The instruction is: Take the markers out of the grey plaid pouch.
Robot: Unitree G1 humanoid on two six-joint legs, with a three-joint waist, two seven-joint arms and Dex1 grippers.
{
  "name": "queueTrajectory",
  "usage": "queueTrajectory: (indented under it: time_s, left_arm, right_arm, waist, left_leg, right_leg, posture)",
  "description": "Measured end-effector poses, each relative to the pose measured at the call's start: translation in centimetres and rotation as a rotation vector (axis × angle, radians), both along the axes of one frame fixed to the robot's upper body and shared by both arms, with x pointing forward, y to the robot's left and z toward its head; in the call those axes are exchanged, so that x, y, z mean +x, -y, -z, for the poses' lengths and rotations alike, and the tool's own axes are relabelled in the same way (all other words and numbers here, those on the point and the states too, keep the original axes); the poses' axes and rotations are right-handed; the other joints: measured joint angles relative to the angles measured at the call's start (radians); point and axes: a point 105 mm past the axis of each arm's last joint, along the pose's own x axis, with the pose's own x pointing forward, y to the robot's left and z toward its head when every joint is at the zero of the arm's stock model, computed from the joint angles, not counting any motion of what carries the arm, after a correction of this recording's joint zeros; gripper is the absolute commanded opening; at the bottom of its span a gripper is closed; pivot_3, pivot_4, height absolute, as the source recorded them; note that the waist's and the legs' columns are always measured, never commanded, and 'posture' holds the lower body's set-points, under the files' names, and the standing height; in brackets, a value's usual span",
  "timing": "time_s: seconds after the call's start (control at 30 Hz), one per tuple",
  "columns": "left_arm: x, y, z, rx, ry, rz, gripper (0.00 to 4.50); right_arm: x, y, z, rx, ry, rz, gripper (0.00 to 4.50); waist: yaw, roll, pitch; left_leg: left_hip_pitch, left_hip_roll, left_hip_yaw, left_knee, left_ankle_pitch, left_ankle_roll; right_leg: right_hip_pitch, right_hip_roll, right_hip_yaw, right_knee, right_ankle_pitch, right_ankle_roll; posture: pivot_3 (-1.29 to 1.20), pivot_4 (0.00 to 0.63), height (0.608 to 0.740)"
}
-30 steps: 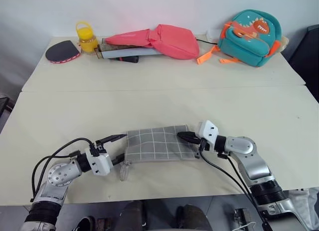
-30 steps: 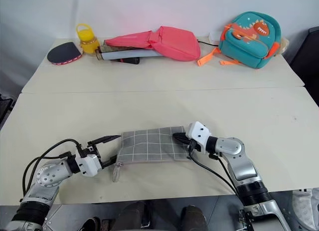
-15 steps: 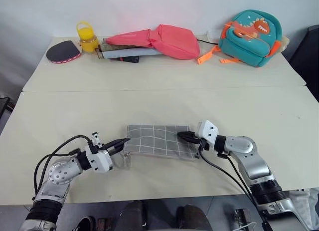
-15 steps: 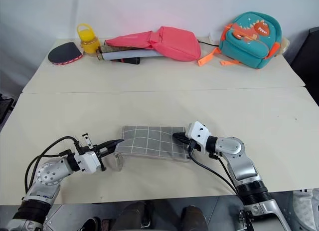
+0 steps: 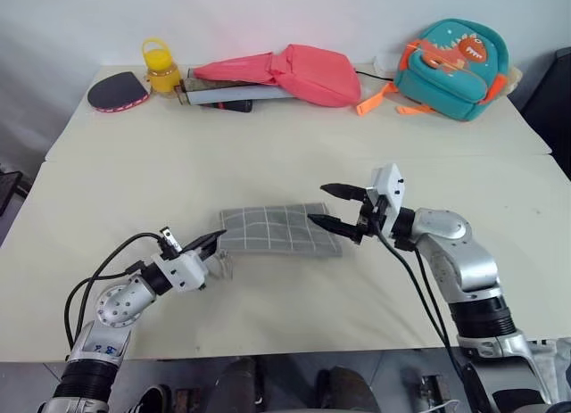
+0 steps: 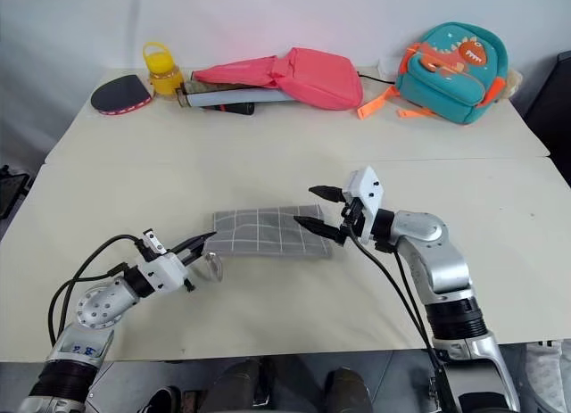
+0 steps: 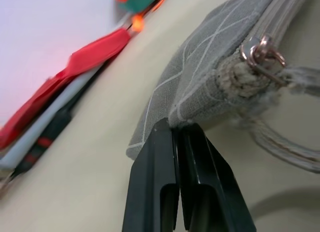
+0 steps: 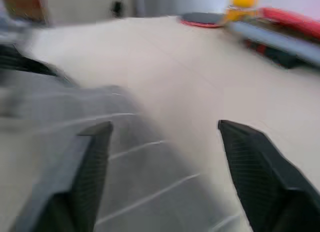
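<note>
Left gripper pinching the pouch's end, right gripper hanging released over the other end

Nearest, the left gripper is clenching its fingers on the fabric corner of the pouch, beside the zip ring and the loop strap. The pouch is lying flat mid-worktop and is looking soft, light and floppy, so it would likely sag or drag if lifted by one end; the seamed corners and the zip pull are seeming the firmest places to grasp. Its mouth is looking closed, and the markers are not showing, presumably inside. Just above its far end, the right gripper is hovering with fingers spread, grasping nothing. Farthest, along the back edge, a paddle, a yellow jar, a pink bag and a teal backpack are sitting, their contents unseen.
</note>
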Motion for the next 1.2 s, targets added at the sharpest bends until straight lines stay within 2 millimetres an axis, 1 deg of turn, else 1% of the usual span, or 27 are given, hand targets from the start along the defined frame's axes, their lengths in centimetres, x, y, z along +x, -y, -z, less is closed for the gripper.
queueTrajectory:
  time_s: [0.1,0.17,0.2,0.23,0.3,0.33,0.4,0.47,0.53,0.6,0.67,0.77,0.9,0.97,1.03,1.1,1.13,1.2]
  left_arm:
    - [1.0,-0.4,-0.5,-0.01,0.026,-0.116,0.0]
    - [1.4,-0.1,-0.6,-0.018,0.029,-0.165,0.0]
    - [1.6,0.2,-0.6,-0.021,0.027,-0.184,0.0]
    - [1.7,0.8,-0.6,-0.03,0.016,-0.184,0.0]
    - [1.7,2.3,-0.2,-0.067,-0.029,-0.161,0.0]
    - [1.4,3.5,0.0,-0.074,-0.05,-0.124,0.0]
    - [1.0,5.0,0.1,-0.058,-0.076,-0.072,0.0]
    - [1.0,5.6,0.2,-0.045,-0.096,-0.056,0.0]
    - [1.1,6.1,0.1,-0.032,-0.11,-0.038,0.0]
    - [1.2,6.4,0.1,-0.008,-0.117,-0.02,0.0]
    - [1.2,6.6,0.0,0.02,-0.116,-0.002,0.0]
    - [1.4,6.8,-0.2,0.034,-0.114,0.004,0.0]
    - [1.5,7.0,-0.2,0.039,-0.116,0.008,0.0]
    - [1.5,6.9,-0.2,0.039,-0.118,0.006,0.0]
    - [1.5,7.0,-0.2,0.04,-0.118,0.006,0.0]
    - [1.5,7.0,-0.2,0.039,-0.118,0.006,0.0]
    - [1.5,7.0,-0.2,0.04,-0.118,0.006,0.0]
    - [1.5,7.0,-0.2,0.039,-0.118,0.005,0.0]
  right_arm:
    - [-3.0,0.0,0.6,-0.035,-0.139,-0.119,3.33]
    - [-3.8,0.1,2.1,-0.078,-0.204,-0.133,3.33]
    - [-4.1,0.0,3.2,-0.099,-0.238,-0.133,3.33]
    - [-4.3,-0.2,4.1,-0.108,-0.263,-0.129,3.33]
    - [-3.8,-0.8,5.5,-0.111,-0.276,-0.076,3.33]
    - [-3.6,-1.4,6.4,-0.115,-0.282,-0.053,3.33]
    - [-3.4,-2.7,7.3,-0.091,-0.297,-0.025,3.33]
    - [-2.9,-4.0,7.2,-0.035,-0.305,0.014,3.33]
    - [-2.2,-5.5,6.5,0.014,-0.306,0.032,3.33]
    - [-1.4,-6.5,5.9,0.038,-0.298,0.048,3.33]
    - [-1.1,-7.0,6.1,0.046,-0.314,0.06,3.33]
    - [-1.3,-7.7,6.7,0.047,-0.358,0.044,3.33]
    - [-1.2,-8.3,7.2,0.03,-0.366,0.036,3.33]
    - [-1.1,-8.7,7.0,0.038,-0.367,0.026,2.97]
    - [-1.1,-9.0,6.9,0.052,-0.37,0.017,2.47]
    - [-1.1,-9.2,6.8,0.062,-0.372,0.014,1.76]
    - [-1.1,-9.1,6.8,0.062,-0.369,0.016,1.32]
    - [-1.0,-8.9,6.8,0.061,-0.367,0.014,0.77]
  waist:
    - [-0.001,0.0,0.0]
    - [0.0,-0.001,-0.001]
    - [0.0,-0.001,-0.001]
    - [0.0,-0.001,-0.001]
    - [0.001,-0.001,-0.001]
    - [0.003,-0.001,-0.001]
    - [0.004,-0.001,-0.001]
    - [0.002,-0.001,-0.001]
    - [0.001,-0.001,-0.001]
    - [0.001,-0.001,-0.001]
    - [0.001,-0.001,-0.001]
    - [-0.002,-0.001,-0.001]
    - [-0.004,-0.001,-0.001]
    - [-0.004,-0.001,-0.001]
    - [-0.004,-0.001,-0.001]
    - [-0.003,-0.001,-0.001]
    - [-0.003,-0.001,-0.001]
    - [-0.003,-0.001,-0.001]
  left_leg:
    - [0.0,0.001,-0.002,0.0,-0.001,0.0]
    - [0.0,0.001,-0.002,0.0,-0.001,0.0]
    - [0.0,0.001,-0.001,0.0,-0.001,0.0]
    - [0.0,0.0,-0.001,0.0,0.0,-0.001]
    - [0.0,0.0,-0.001,0.0,0.0,-0.002]
    - [0.0,-0.001,-0.001,0.0,0.0,-0.002]
    - [0.0,-0.001,-0.001,0.0,0.0,-0.002]
    - [-0.001,-0.001,-0.001,0.0,0.001,-0.002]
    - [-0.001,-0.001,-0.001,0.0,0.001,-0.002]
    - [-0.001,-0.001,-0.001,0.0,0.001,-0.002]
    - [-0.001,-0.001,-0.002,0.0,0.001,-0.002]
    - [-0.001,-0.001,-0.001,-0.001,0.001,-0.002]
    - [-0.001,-0.001,-0.001,-0.001,0.001,-0.003]
    - [-0.001,-0.001,-0.001,-0.001,0.001,-0.003]
    - [-0.001,-0.001,-0.001,-0.001,0.001,-0.003]
    - [-0.002,-0.001,-0.001,-0.001,0.001,-0.002]
    - [-0.002,-0.001,-0.001,-0.001,0.001,-0.002]
    - [-0.002,-0.001,-0.001,-0.001,0.001,-0.002]
  right_leg:
    - [0.001,-0.001,0.0,-0.001,0.0,0.0]
    - [0.001,-0.001,0.0,-0.001,0.0,0.0]
    - [0.001,0.0,-0.001,-0.002,0.0,0.0]
    - [0.001,0.0,-0.001,-0.002,0.0,0.0]
    - [0.001,0.0,-0.001,-0.002,0.0,0.0]
    - [0.001,0.0,-0.001,-0.002,0.0,0.0]
    - [0.001,0.0,-0.001,-0.002,0.0,0.0]
    - [0.001,0.001,-0.002,-0.002,0.0,0.0]
    - [0.001,0.001,-0.002,-0.001,0.0,0.0]
    - [0.001,0.001,-0.002,-0.001,0.0,0.0]
    - [0.001,0.001,-0.002,-0.001,0.0,0.0]
    - [0.0,0.001,-0.002,-0.001,0.0,0.0]
    - [-0.001,0.002,-0.002,0.0,0.0,0.0]
    - [-0.001,0.002,-0.002,0.0,0.0,0.0]
    - [-0.001,0.002,-0.002,0.0,0.0,0.0]
    - [-0.001,0.002,-0.002,0.0,0.0,0.0]
    - [-0.001,0.002,-0.002,0.0,0.0,0.0]
    - [-0.001,0.002,-0.002,0.0,0.0,0.0]
  posture:
    - [0.0,0.15,0.74]
    - [0.0,0.15,0.74]
    - [0.0,0.15,0.74]
    - [0.0,0.15,0.74]
    - [0.0,0.15,0.74]
    - [0.0,0.15,0.74]
    - [0.0,0.15,0.74]
    - [0.0,0.15,0.74]
    - [0.0,0.15,0.74]
    - [0.0,0.15,0.74]
    - [0.0,0.15,0.74]
    - [0.0,0.15,0.74]
    - [0.0,0.15,0.74]
    - [0.0,0.15,0.74]
    - [0.0,0.15,0.74]
    - [0.0,0.15,0.74]
    - [0.0,0.15,0.74]
    - [0.0,0.15,0.74]
